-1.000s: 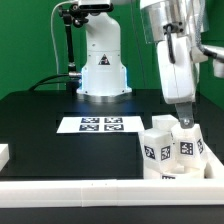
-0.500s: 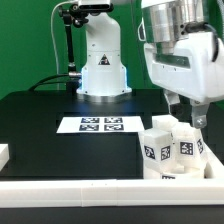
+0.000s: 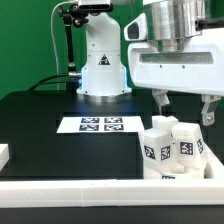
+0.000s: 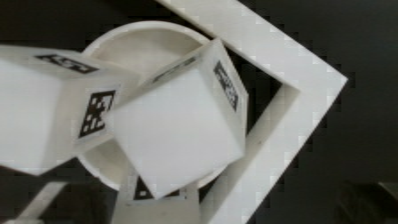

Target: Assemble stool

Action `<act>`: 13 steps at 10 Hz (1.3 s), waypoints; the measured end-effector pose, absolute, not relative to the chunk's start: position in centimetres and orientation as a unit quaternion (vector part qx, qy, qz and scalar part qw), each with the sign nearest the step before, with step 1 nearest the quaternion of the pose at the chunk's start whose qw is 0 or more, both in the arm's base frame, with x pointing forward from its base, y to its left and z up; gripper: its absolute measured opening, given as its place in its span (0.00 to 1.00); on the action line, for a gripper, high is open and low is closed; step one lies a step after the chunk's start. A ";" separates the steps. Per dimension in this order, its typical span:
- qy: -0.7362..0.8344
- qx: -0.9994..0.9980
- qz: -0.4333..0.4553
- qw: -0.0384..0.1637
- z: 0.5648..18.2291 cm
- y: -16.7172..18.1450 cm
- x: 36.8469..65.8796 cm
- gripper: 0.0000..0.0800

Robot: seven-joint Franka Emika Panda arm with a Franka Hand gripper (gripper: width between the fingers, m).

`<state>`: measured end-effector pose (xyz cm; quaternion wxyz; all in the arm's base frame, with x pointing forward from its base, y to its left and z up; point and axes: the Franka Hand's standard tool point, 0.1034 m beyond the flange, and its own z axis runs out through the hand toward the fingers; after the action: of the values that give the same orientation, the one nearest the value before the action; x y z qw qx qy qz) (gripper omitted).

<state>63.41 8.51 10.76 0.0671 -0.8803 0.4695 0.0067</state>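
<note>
One round seat (image 4: 143, 45), at least three tagged legs (image 3: 159, 150), one marker board (image 3: 100, 125).

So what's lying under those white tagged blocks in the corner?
In the wrist view, a round white seat lies under the leg blocks, with the white rail beside it. The blocks cover most of the seat, so its middle cannot be seen.
</note>
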 end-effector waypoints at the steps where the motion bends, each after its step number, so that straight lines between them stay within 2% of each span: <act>1: 0.436 -0.897 0.004 0.067 10.8 8.5 63.4 0.81; 4: 0.353 -0.933 -0.004 0.062 10.8 8.4 63.4 0.81; 8: 0.138 -0.990 -0.027 0.028 11.1 9.4 63.7 0.81; 13: -0.036 -0.999 -0.032 0.022 11.2 9.4 63.7 0.81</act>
<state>63.70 9.42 11.22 0.0215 -0.9986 -0.0358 -0.0324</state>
